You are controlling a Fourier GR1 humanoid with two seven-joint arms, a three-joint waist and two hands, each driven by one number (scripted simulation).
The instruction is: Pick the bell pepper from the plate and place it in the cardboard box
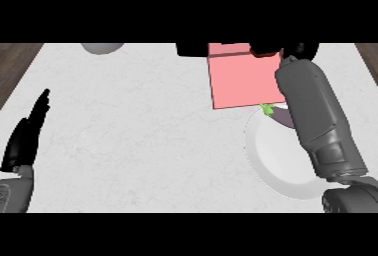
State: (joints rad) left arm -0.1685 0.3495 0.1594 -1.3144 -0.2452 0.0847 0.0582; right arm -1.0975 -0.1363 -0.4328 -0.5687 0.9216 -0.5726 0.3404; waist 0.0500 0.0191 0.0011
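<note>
- The left hand [26,135] is resting open near the view's left edge, with its black fingers straight and pointing away from the robot, touching nothing.
- The right forearm [317,115] is stretching from the lower right corner up over the plate [277,160], hiding the plate's right side.
- The right hand [303,50] is showing only as a black shape at the top, by the far right corner of the box [240,80]; whether it is open, closed or gripping anything cannot be told.
- A small red patch [267,51] is showing just beside that hand, and what it belongs to cannot be told.
- The pink box is sitting on the white counter [133,125], its near edge just beside the plate's far rim.
- A vegetable [275,114] with a green stem and a dull purplish body is lying on the far part of the plate, half hidden behind the forearm and close to the box.
- A black shape [192,49] is sitting at the box's far left corner.
- A grey rounded thing [103,47] is lying at the counter's far left, cut off by the view's top.
</note>
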